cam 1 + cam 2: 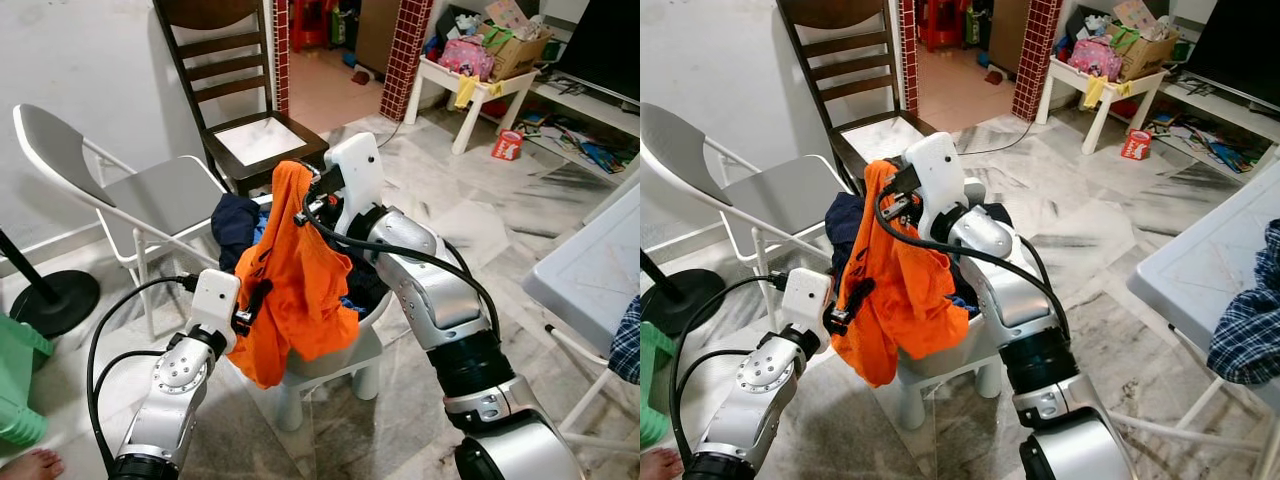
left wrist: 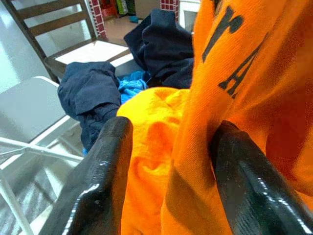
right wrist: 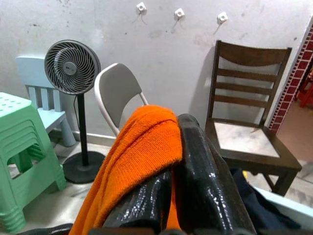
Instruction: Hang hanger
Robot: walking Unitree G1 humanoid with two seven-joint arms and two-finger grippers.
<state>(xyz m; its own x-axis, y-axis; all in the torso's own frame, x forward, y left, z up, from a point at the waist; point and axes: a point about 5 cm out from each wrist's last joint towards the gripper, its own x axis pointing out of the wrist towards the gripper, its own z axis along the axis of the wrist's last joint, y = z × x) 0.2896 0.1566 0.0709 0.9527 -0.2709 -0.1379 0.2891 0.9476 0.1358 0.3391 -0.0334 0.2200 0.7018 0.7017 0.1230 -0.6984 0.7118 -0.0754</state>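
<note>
Holding an orange shirt (image 1: 300, 290) up with my right hand, I stand over a white stool (image 1: 330, 368) piled with laundry. My right hand (image 1: 303, 197) is clamped shut on the top edge of the shirt, above the pile; in the right wrist view the two fingers (image 3: 195, 176) press together with orange fabric pinched between them. My left hand (image 1: 255, 300) is open at the shirt lower down on its side: its fingers (image 2: 98, 181) stand partly apart with a thick fold of the fabric between them. The shirt hangs from the right hand and drapes down in front of the stool. Dark blue clothes (image 1: 235, 225) lie on the pile behind it. A grey folding chair (image 1: 150, 195) and a dark wooden chair (image 1: 235, 110) stand beyond the stool. I cannot make out a hanger inside the shirt
</note>
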